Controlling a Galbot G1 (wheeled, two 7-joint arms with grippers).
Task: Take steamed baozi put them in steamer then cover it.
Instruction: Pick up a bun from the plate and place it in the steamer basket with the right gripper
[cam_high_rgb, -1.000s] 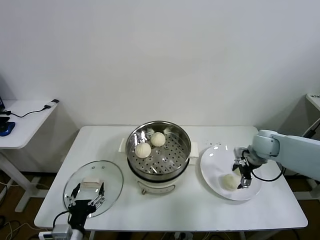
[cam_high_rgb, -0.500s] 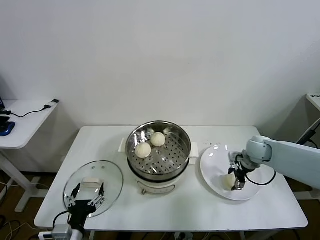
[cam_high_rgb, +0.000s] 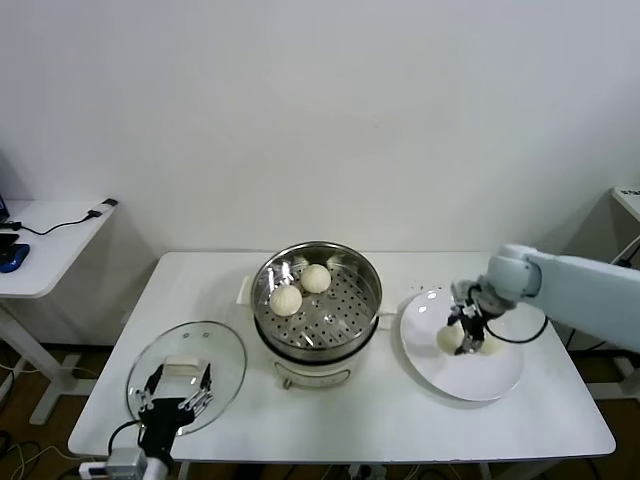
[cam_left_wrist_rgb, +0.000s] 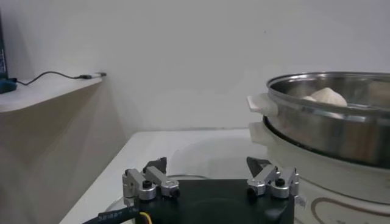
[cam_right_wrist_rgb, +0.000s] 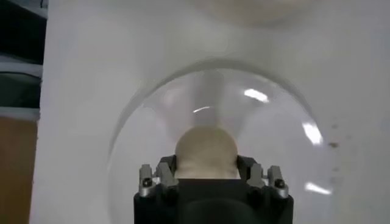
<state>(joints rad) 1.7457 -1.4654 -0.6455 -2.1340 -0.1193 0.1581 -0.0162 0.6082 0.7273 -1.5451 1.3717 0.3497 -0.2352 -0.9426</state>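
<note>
Right of centre, the right gripper (cam_high_rgb: 467, 329) is clamped on a bun (cam_high_rgb: 450, 339) over the plate (cam_high_rgb: 470, 383); lower left, the left gripper (cam_high_rgb: 172, 393) rests spread apart.

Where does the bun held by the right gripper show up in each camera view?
Head view: the held baozi sits in the right gripper, over the white plate.
Right wrist view: centre, between the fingers, plate behind.
Left wrist view: not in it.
Shared landmark: the plate.
</note>
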